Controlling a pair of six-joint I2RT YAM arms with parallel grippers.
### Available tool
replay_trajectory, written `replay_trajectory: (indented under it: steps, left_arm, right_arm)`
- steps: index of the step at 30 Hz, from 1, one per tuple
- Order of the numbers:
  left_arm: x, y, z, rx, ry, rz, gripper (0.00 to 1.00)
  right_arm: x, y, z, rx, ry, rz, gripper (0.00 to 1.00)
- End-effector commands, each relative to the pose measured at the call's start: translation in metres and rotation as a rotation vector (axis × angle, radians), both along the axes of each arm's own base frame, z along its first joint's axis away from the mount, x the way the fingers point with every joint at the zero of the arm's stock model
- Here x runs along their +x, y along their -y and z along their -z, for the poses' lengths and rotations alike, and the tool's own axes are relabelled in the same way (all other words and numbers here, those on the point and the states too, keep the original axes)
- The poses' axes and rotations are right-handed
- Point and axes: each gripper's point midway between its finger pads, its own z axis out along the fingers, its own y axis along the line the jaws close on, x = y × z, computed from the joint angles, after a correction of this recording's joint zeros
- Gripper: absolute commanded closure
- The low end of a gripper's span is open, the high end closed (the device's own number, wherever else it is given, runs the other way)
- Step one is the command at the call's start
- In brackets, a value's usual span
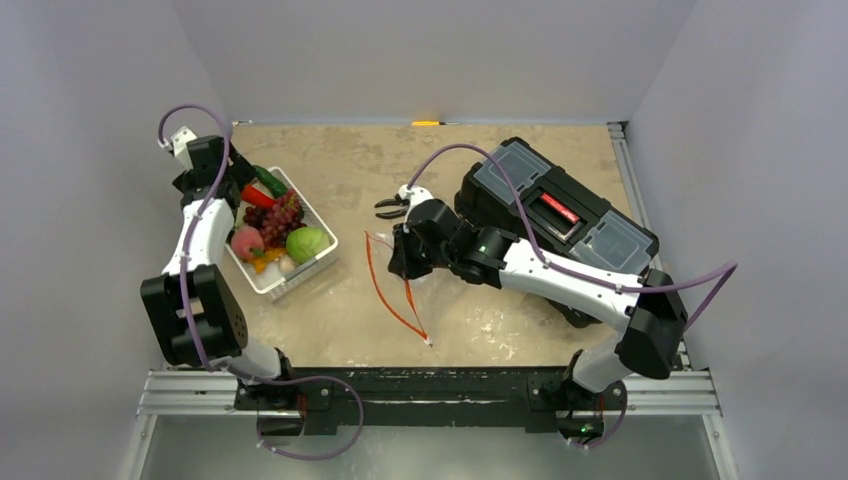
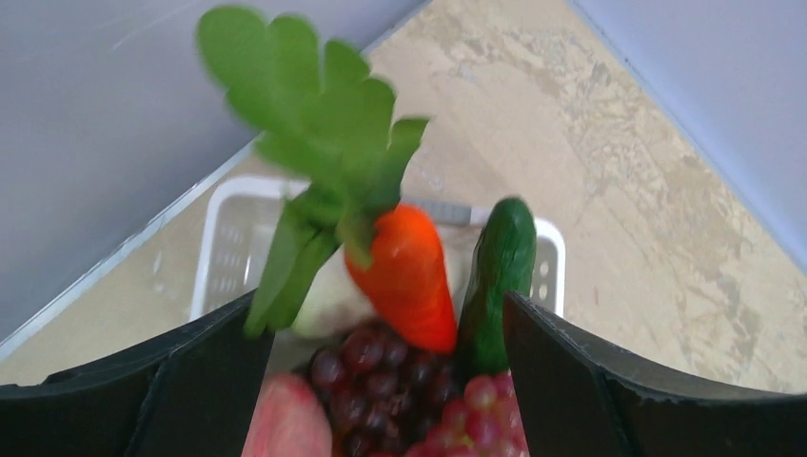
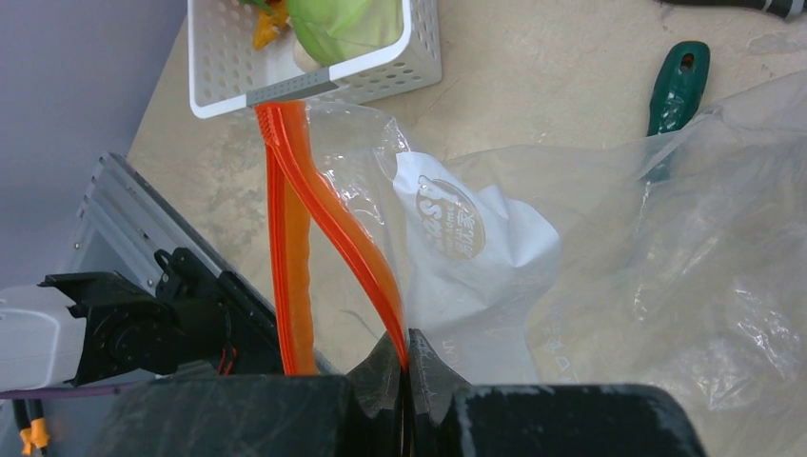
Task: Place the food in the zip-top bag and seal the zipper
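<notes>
Loading step: right gripper [image 3: 407, 376], jaws pinched on the zipper [image 3: 328, 214], holds the bag [image 3: 590, 238] open; left gripper [image 2: 385, 343], jaws wide, should next close on the carrot [image 2: 409, 276].

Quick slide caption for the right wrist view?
Right gripper shut on the zipper, zip-top bag mouth gaping near the white basket.

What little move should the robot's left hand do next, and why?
Probably lower the left gripper a bit and close it on the carrot. Its fingers are open over the white basket, the carrot sits between them, and nothing is held. The right gripper is shut on the orange-red zipper, whose strips spread apart, so the zip-top bag looks ready for food.
</notes>
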Motion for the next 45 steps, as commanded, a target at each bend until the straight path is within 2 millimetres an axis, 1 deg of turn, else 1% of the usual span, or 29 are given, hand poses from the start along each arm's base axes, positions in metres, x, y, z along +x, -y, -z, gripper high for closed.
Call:
replay_trajectory:
  steps: [1, 3, 5, 9, 10, 13, 16, 17, 19, 22, 26, 27, 29, 31, 32, 34, 36, 38, 40, 42, 45]
  left_arm:
    - [0.045, -0.015, -0.033, 0.024, 0.182, -0.021, 0.15]
    - [0.054, -0.016, -0.027, 0.005, 0.194, -0.023, 0.18]
    - [0.057, -0.018, -0.020, -0.009, 0.191, -0.035, 0.24]
    - [0.056, -0.018, -0.008, -0.040, 0.195, -0.062, 0.31]
    - [0.057, -0.018, -0.012, -0.036, 0.220, -0.067, 0.34]
    - [0.052, -0.021, -0.010, -0.025, 0.227, -0.083, 0.42]
    - [0.048, -0.022, -0.003, -0.043, 0.187, -0.092, 0.43]
    - [0.044, -0.021, 0.004, -0.062, 0.157, -0.102, 0.40]
    - [0.043, -0.020, 0.012, -0.078, 0.135, -0.103, 0.34]
    - [0.041, -0.021, 0.025, -0.099, 0.106, -0.119, 0.32]
    - [0.040, -0.020, 0.042, -0.171, 0.087, -0.138, 0.37]
    - [0.041, -0.020, 0.045, -0.185, 0.087, -0.139, 0.39]
    - [0.043, -0.019, 0.046, -0.188, 0.092, -0.126, 0.48]
    - [0.043, -0.019, 0.042, -0.168, 0.097, -0.109, 0.54]
    - [0.041, -0.020, 0.036, -0.160, 0.102, -0.113, 0.57]
    - [0.035, -0.020, 0.017, -0.132, 0.127, -0.107, 0.68]
    - [0.026, -0.018, -0.012, -0.105, 0.183, -0.097, 0.78]
    - [0.013, -0.013, -0.042, -0.086, 0.241, -0.093, 0.81]
    - [-0.005, -0.008, -0.069, -0.050, 0.293, -0.101, 0.81]
    - [-0.026, -0.005, -0.091, 0.005, 0.327, -0.118, 0.83]
    - [-0.059, 0.003, -0.119, 0.058, 0.381, -0.132, 0.88]
  right_arm:
    - [0.008, -0.003, -0.013, 0.062, 0.026, -0.024, 1.00]
    - [0.008, 0.000, -0.013, 0.058, 0.020, -0.027, 1.00]
    - [0.008, 0.002, -0.015, 0.057, 0.020, -0.026, 1.00]
    - [0.008, 0.004, -0.025, 0.077, 0.032, -0.024, 1.00]
    - [0.008, 0.003, -0.026, 0.080, 0.032, -0.025, 1.00]
    - [0.010, 0.002, -0.029, 0.082, 0.036, -0.024, 1.00]
    - [0.011, 0.001, -0.028, 0.072, 0.033, -0.022, 1.00]
    - [0.011, 0.001, -0.028, 0.071, 0.030, -0.021, 1.00]
    - [0.010, 0.001, -0.028, 0.075, 0.025, -0.020, 1.00]
    - [0.008, 0.002, -0.030, 0.088, 0.023, -0.019, 1.00]
    - [0.009, 0.003, -0.030, 0.087, 0.027, -0.012, 1.00]
    - [0.010, 0.003, -0.030, 0.085, 0.028, -0.009, 1.00]
    - [0.011, 0.003, -0.030, 0.079, 0.028, -0.007, 1.00]
    - [0.012, 0.002, -0.031, 0.076, 0.029, -0.006, 1.00]
    - [0.012, 0.002, -0.031, 0.076, 0.030, -0.005, 1.00]
    - [0.013, 0.002, -0.029, 0.074, 0.029, -0.002, 1.00]
    - [0.013, 0.000, -0.028, 0.078, 0.024, -0.001, 1.00]
    - [0.013, -0.002, -0.029, 0.086, 0.019, -0.005, 1.00]
    - [0.012, -0.005, -0.029, 0.092, 0.015, -0.013, 1.00]
    - [0.013, -0.006, -0.029, 0.093, 0.012, -0.017, 1.00]
    - [0.013, -0.006, -0.029, 0.090, 0.011, -0.014, 1.00]
